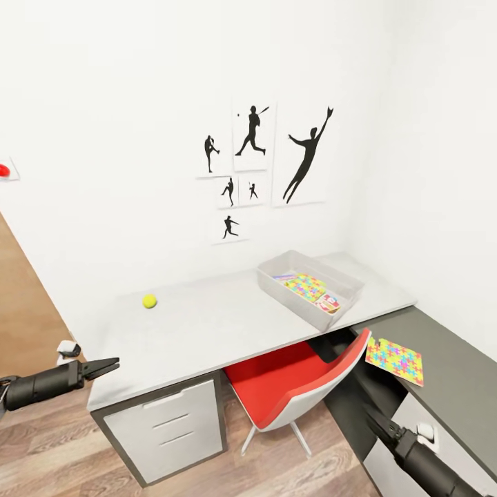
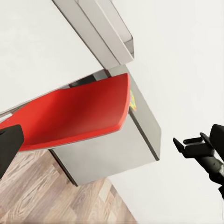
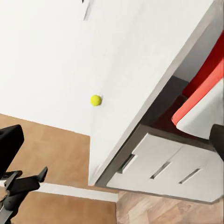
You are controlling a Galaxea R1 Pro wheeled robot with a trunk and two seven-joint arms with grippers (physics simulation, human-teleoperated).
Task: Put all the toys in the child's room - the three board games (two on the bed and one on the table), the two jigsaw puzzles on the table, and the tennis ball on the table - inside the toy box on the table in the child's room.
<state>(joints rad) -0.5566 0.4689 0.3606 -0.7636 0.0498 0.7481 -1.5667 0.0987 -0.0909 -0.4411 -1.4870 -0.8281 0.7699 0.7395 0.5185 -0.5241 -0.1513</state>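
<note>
- Because the tennis ball [image 1: 149,301] sits loose and alone on the light grey table [image 1: 207,324], left of centre in the head view and well apart from the toy box [image 1: 310,286], a glancing touch from a finger could send it rolling toward the near edge and onto the wood floor [image 1: 62,442].
- The toy box rests right of centre on the same grey top, already holding one jigsaw puzzle [image 1: 305,285] and a red, white and green board game [image 1: 328,302]; a ball dropped in from too high could, in my judgement, bounce off those flat lids and out over the low rim.
- The second jigsaw puzzle [image 1: 394,359] lies on the lower dark-grey section at lower right, just beside the red chair [image 1: 297,386]; it is thin and flat, so the fingers may slide over it instead of getting under it.
- The chair's back rises close to that puzzle, so an arm reaching in could strike it.
- The left gripper [image 1: 103,365] hovers at lower left off the table's near corner, jaws wide open and holding nothing; a low reach for the ball could catch the table edge.
- The right gripper [image 1: 376,422] points up from lower right toward the chair; I cannot tell whether its jaws are parted or closed.
</note>
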